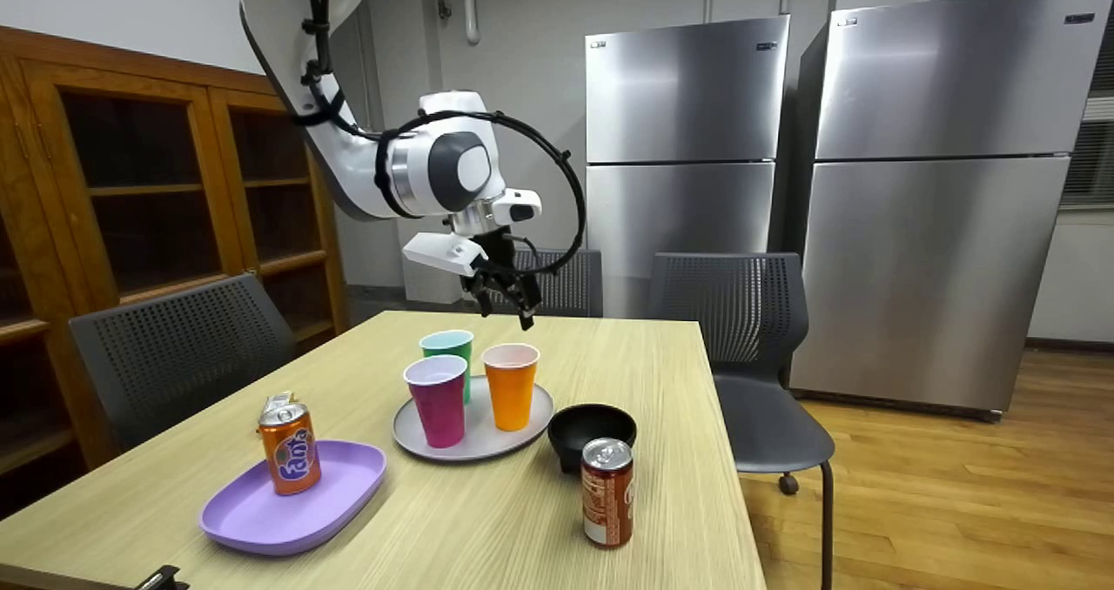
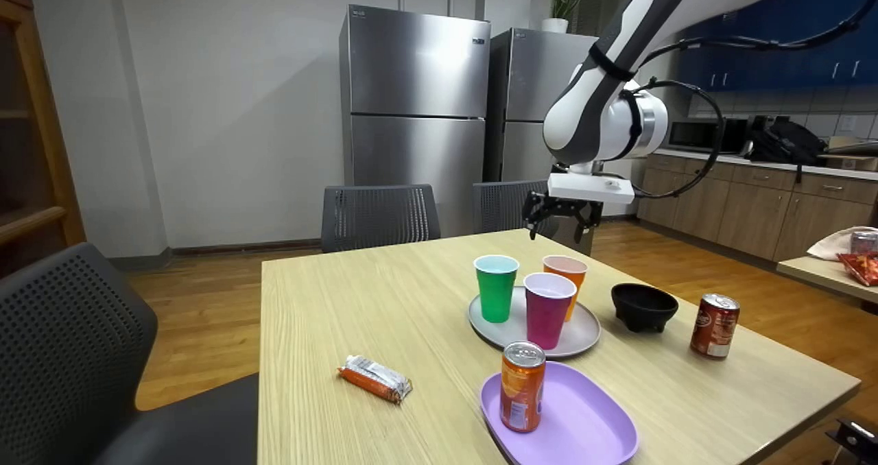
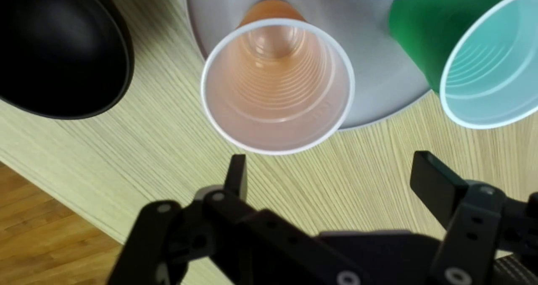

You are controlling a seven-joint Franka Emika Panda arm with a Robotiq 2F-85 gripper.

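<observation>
The pincer point(image 3: 328, 167) is spread wide, nothing gripped; nearest is the orange cup point(image 3: 277, 87), stood on a grey plate point(image 3: 370, 77). Slow movement is advised, as so light-looking a cup could be tipped if brushed. No contents are seen in it; the green cup point(image 3: 470, 62) and purple cup point(image 1: 439, 405) alongside are only partly seen into. Farther out are set a black bowl point(image 3: 63, 51), dark inside, and a purple tray point(image 1: 341, 487) topped by an orange can point(image 1: 291, 451).
</observation>
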